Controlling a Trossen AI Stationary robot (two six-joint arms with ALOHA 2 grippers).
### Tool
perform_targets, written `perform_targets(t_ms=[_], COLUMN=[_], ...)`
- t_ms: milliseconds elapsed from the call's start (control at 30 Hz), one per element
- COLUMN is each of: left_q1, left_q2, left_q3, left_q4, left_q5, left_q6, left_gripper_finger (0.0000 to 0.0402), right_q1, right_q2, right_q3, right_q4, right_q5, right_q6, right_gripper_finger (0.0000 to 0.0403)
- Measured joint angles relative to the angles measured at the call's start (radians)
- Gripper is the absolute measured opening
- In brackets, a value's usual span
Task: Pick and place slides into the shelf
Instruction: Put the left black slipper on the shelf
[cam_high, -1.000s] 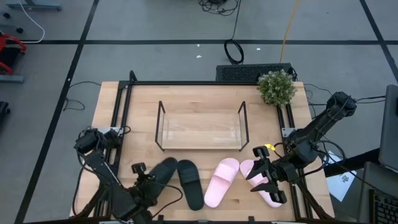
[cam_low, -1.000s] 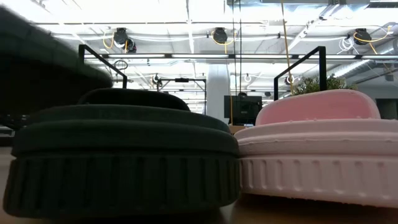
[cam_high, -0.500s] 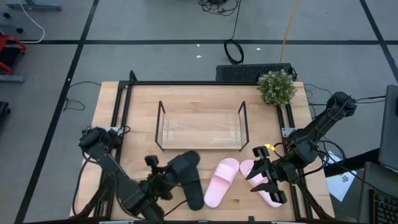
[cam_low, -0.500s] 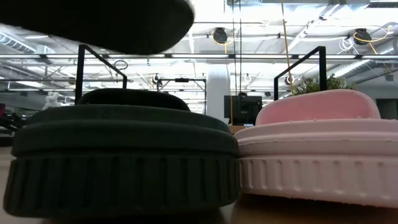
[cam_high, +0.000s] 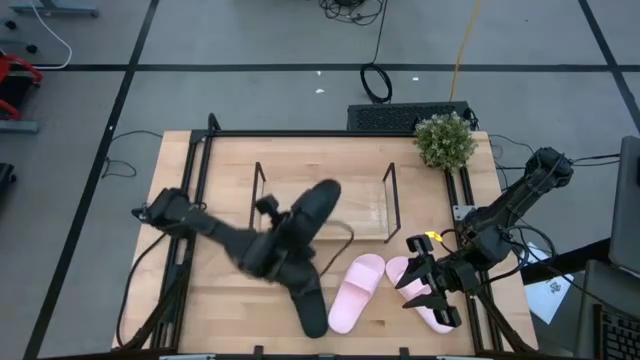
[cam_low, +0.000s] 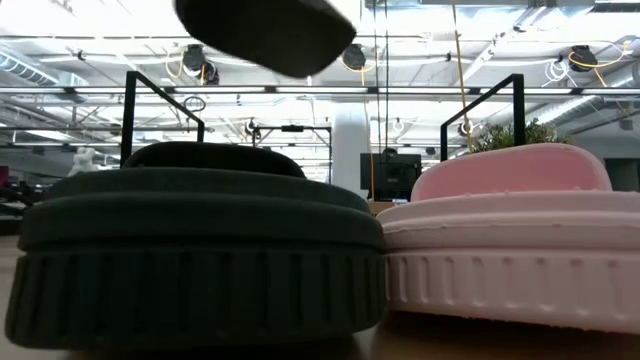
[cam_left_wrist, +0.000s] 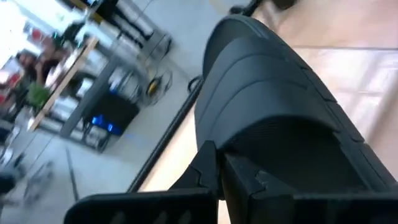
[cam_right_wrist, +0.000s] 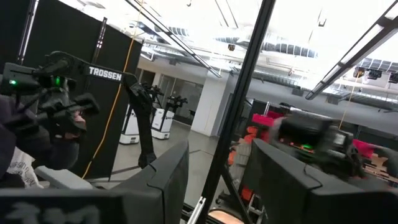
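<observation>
Left gripper (cam_high: 272, 238) clamped on one black slide (cam_high: 310, 215), held raised above the wooden table (cam_high: 225, 165), toe reaching over the front edge of the wire shelf (cam_high: 325, 205). Same slide visible in the low view (cam_low: 265, 30) hanging above the others, and in the left wrist view (cam_left_wrist: 273, 118) gripped at the side by the strap. Second black slide (cam_high: 305, 300) flat on the table in front of the shelf, just beside the first pink slide (cam_high: 355, 292). Second pink slide (cam_high: 420, 295) partly under the right gripper (cam_high: 428, 290), fingers spread apart, nothing held. Shelf base bare. Potted plant (cam_high: 445, 140) at the far right corner.
</observation>
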Motion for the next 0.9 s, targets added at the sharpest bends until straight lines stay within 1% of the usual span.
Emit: perform_targets(t_ms=[133, 300, 400, 567, 667, 733, 900], left_q1=[0.123, 0.218, 0.246, 0.275, 0.289, 0.297, 0.315], left_q2=[0.0, 0.0, 0.0, 0.0, 0.0, 0.003, 0.004], left_q3=[0.0, 0.0, 0.0, 0.0, -0.018, -0.044, -0.143], left_q4=[0.002, 0.0, 0.001, 0.001, 0.002, 0.002, 0.0], left_q5=[0.105, 0.142, 0.142, 0.137, 0.132, 0.141, 0.169], left_q6=[0.015, 0.039, 0.041, 0.04, 0.043, 0.028, -0.058], left_gripper_finger=[0.0, 0.0, 0.0, 0.0, 0.0, 0.0, 0.0], right_q1=[0.0, 0.0, 0.0, 0.002, 0.002, 0.002, 0.003], right_q2=[0.0, 0.0, 0.0, 0.0, -0.001, -0.001, -0.001], right_q3=[0.0, 0.0, 0.0, 0.0, 0.0, 0.0, 0.0], right_q4=[0.002, -0.001, -0.001, -0.024, -0.038, -0.041, -0.051], right_q5=[0.0, 0.001, 0.033, 0.196, 0.267, 0.288, 0.289], right_q6=[0.009, 0.026, 0.025, -0.006, -0.026, -0.028, -0.026], right_gripper_finger=[0.0164, 0.0164, 0.0164, 0.0164, 0.0164, 0.0164, 0.0164])
